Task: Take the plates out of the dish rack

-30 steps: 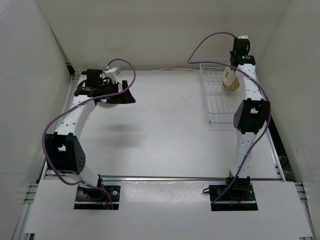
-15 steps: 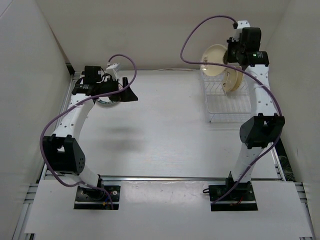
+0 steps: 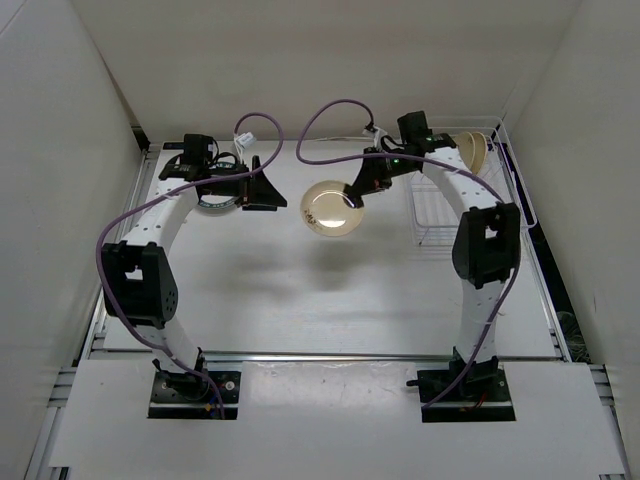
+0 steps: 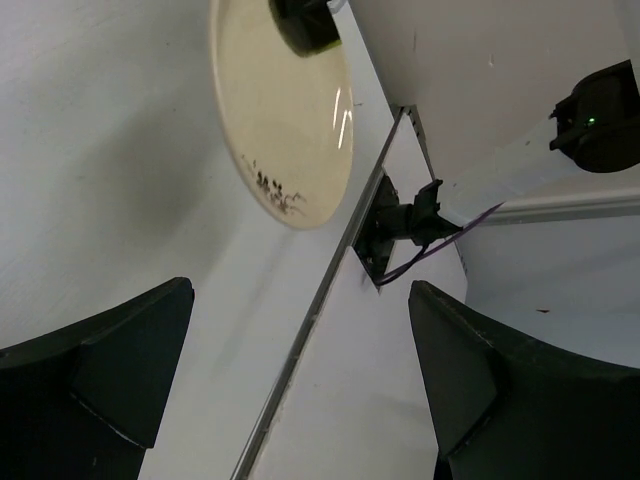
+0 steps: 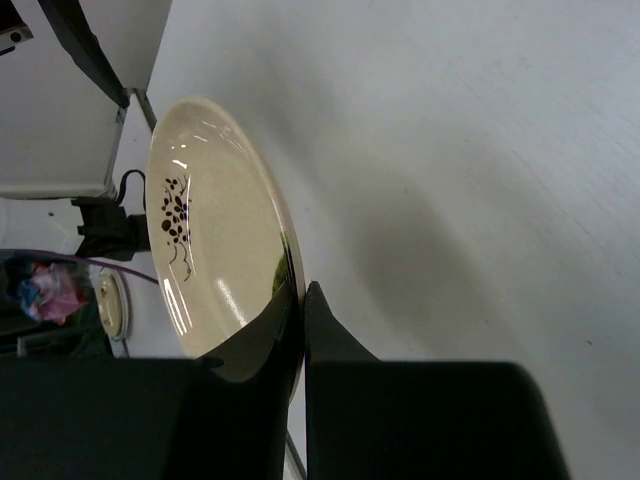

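A soft shadow lies on the table (image 3: 300, 300) near its middle, under what I carry. Above it my right tool (image 3: 357, 192) is clamped tight on the rim of a cream plate (image 3: 328, 210). The plate hangs in the air, clear of the surface, with its hollow face turned upward. Seen from my right wrist, the plate (image 5: 215, 230) runs away from my dark fingers (image 5: 335, 335), which pinch its edge between them. Its glazed face carries a small dark sprig pattern.

Just beyond the plate, toward the table's left edge, my left tool (image 3: 268, 186) points at it with the jaws spread as wide as they go and nothing between them. From my left wrist, the plate (image 4: 285, 110) shows ahead of the tool (image 4: 300, 300), well apart from both fingers (image 4: 100, 380).

Farther back, toward the far-left corner, a pale plate (image 3: 212, 204) lies flat on the table, partly hidden under my left arm. The dish rack (image 3: 432, 228) sits along the right edge and reaches toward the far-right corner. My right arm crosses over its near part. At the rack's far end a tan plate (image 3: 473, 150) stands tilted on its edge
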